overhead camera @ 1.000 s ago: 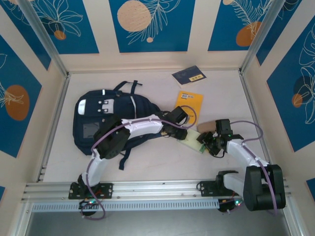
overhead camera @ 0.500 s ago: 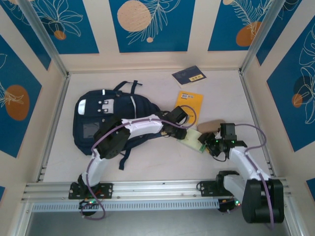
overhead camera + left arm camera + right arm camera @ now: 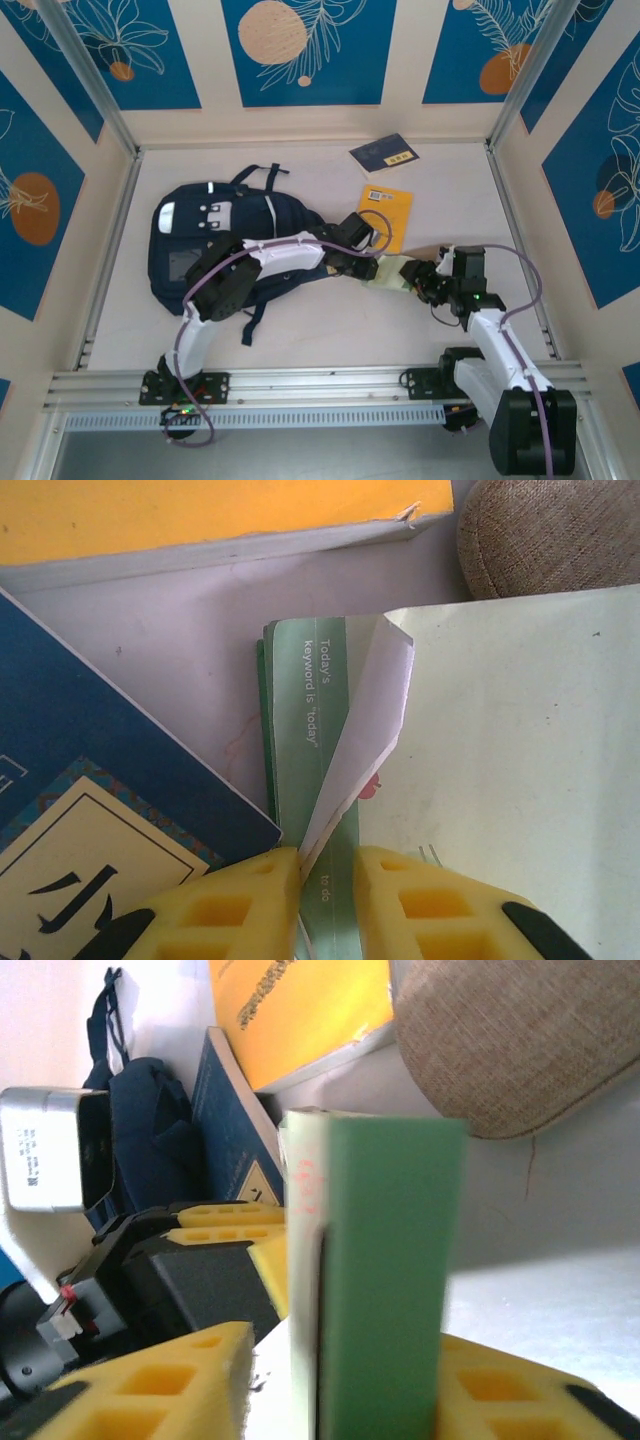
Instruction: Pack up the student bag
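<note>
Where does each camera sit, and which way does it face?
Top external: above and behind, looking down on the table, student bag, left arm and right arm.
Left wrist: looks down past the left gripper, part open at the green notepad.
Right wrist: low, looking across the table; right gripper straddles the green notepad.
Shared: both wrist views show green notepad, yellow book, tan pouch.

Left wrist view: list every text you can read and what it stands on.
"Today's keyword is "today"": green strip of the green notepad.
"to do": same strip, at the bottom edge.
"小", cut off: cream label on the blue book.
No lettering visible on the yellow book.
</note>
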